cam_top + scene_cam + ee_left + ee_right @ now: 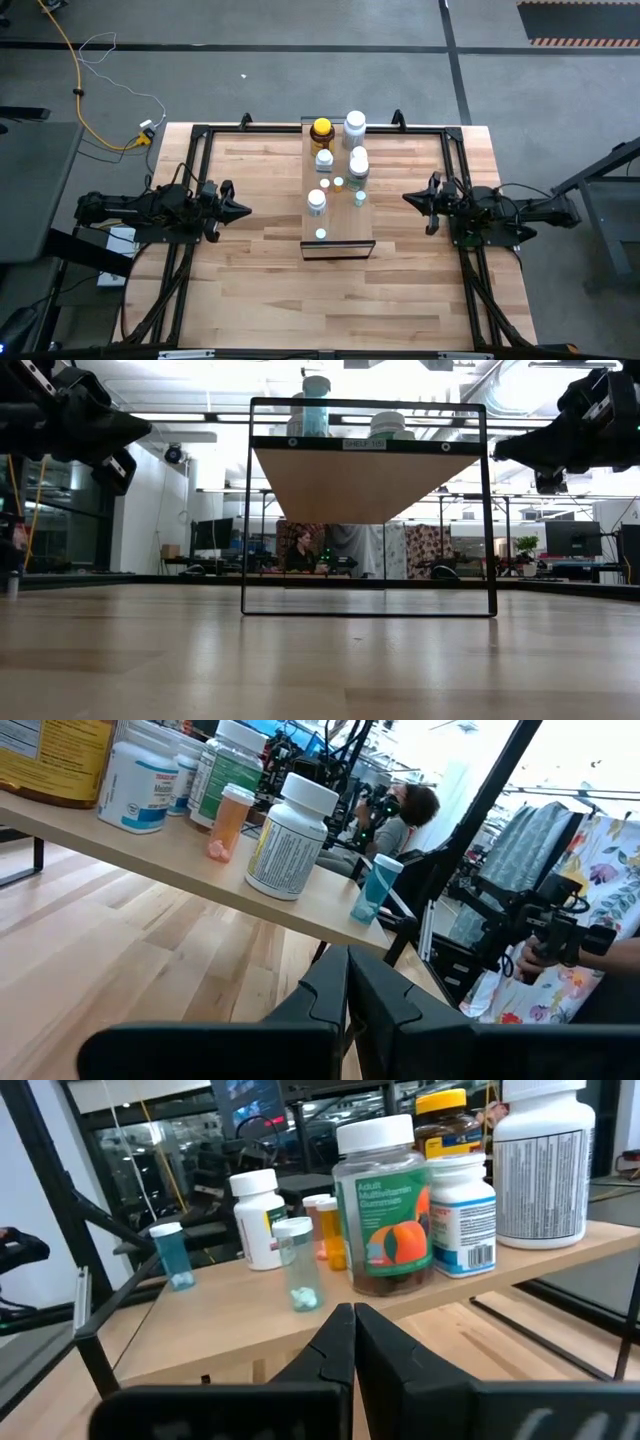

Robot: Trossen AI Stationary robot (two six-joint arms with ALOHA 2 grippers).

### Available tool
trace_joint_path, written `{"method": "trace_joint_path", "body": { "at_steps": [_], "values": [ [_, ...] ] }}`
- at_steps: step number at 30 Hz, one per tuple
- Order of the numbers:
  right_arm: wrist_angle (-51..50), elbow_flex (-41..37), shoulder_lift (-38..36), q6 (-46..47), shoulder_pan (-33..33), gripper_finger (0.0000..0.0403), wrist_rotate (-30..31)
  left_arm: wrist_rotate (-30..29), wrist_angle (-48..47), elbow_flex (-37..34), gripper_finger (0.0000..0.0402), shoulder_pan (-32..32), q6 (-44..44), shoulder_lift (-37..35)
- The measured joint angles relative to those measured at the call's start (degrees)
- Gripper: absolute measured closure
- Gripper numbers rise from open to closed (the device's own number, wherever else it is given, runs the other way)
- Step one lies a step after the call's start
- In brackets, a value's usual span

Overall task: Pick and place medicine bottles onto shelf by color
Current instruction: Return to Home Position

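The shelf (340, 215) is a narrow light-wood board raised on a dark frame at the table's middle. Several bottles stand upright on it. An amber bottle with a yellow cap (321, 131) and a large white one (355, 124) are at its far end. Two white ones (324, 160) (358, 160) are just in front of them. A tiny orange vial (338, 183), a greenish vial (360, 198), a white bottle (316, 202) and a teal vial (320, 234) stand nearer. My left gripper (240, 210) is shut and empty left of the shelf. My right gripper (408, 197) is shut and empty right of it.
A dark frame (200, 135) runs along the table's left, far and right edges. Bare butcher-block tabletop (260, 290) lies in front of the shelf. In the low view, the shelf's frame (368, 510) stands open underneath. A person (300, 550) sits in the room behind.
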Motion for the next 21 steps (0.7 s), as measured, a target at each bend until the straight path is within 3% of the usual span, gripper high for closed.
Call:
{"method": "trace_joint_path", "body": {
  "at_steps": [21],
  "values": [
    [-0.11,0.0,0.04,12.01,0.0,0.0403,-0.52,0.02,0.0,0.0,0.0401,-0.04,0.0,0.0]
  ]
}}
